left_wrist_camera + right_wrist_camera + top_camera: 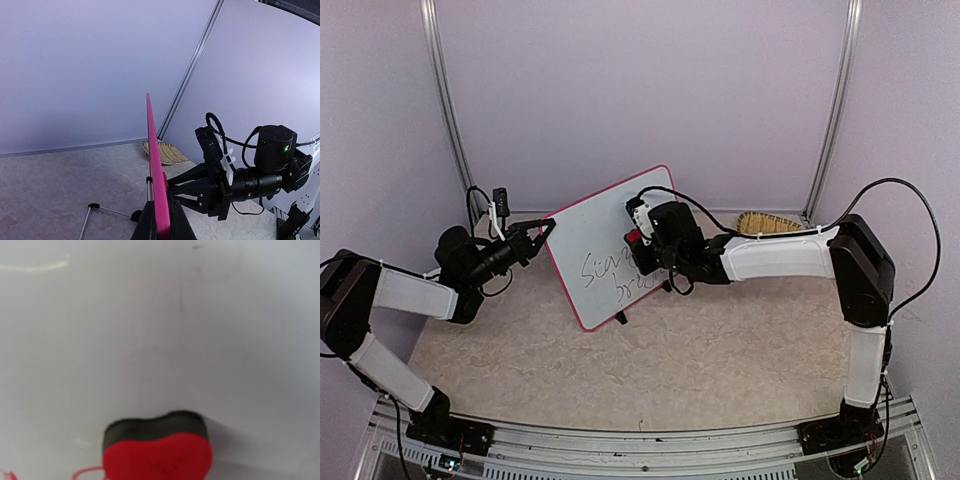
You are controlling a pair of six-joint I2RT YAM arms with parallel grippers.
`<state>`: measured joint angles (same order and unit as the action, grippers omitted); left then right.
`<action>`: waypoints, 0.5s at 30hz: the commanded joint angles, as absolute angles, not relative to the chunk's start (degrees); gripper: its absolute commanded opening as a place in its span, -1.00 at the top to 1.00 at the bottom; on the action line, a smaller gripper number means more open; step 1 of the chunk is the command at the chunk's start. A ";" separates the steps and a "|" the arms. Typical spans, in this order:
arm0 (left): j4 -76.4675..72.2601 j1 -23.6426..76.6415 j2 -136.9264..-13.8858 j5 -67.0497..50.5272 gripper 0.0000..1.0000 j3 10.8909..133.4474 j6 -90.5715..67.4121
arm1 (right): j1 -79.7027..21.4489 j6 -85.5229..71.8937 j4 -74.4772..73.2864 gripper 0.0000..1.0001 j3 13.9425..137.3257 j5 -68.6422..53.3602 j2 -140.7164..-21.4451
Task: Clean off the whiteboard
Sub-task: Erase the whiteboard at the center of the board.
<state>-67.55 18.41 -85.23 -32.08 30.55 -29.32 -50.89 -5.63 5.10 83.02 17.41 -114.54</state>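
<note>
Desk (740, 350): beige, stone-mottled top, matte. Back wall (650, 90) along the far edge, a plain pale lavender panel. Left wall (370, 120) and right wall (910, 100) same colour, closing both side edges. Metal upright (445, 90) at far-left corner, second upright (835, 100) at far-right corner. Aluminium rail (650, 440) along the near edge. Light even, diffuse; shadows faint.

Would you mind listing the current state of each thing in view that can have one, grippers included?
White board with pink-red frame: upright on the table, marker writing not yet erased.
Red eraser with black felt: gripped, felt side at the board's face.
Left gripper: shut on the board's frame edge.
Right gripper: shut on the eraser.
Straw-coloured woven basket: lying by the back wall, untouched.
</note>
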 commanded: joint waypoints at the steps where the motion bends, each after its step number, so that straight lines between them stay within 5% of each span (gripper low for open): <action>1: -65.65 20.13 -86.31 -40.49 1.00 30.76 -26.30 | -51.48 -6.94 7.65 0.65 79.36 16.39 -116.40; 15: -65.39 20.21 -85.98 -40.42 1.00 30.68 -26.20 | -51.85 -10.12 10.28 0.66 69.98 16.52 -114.83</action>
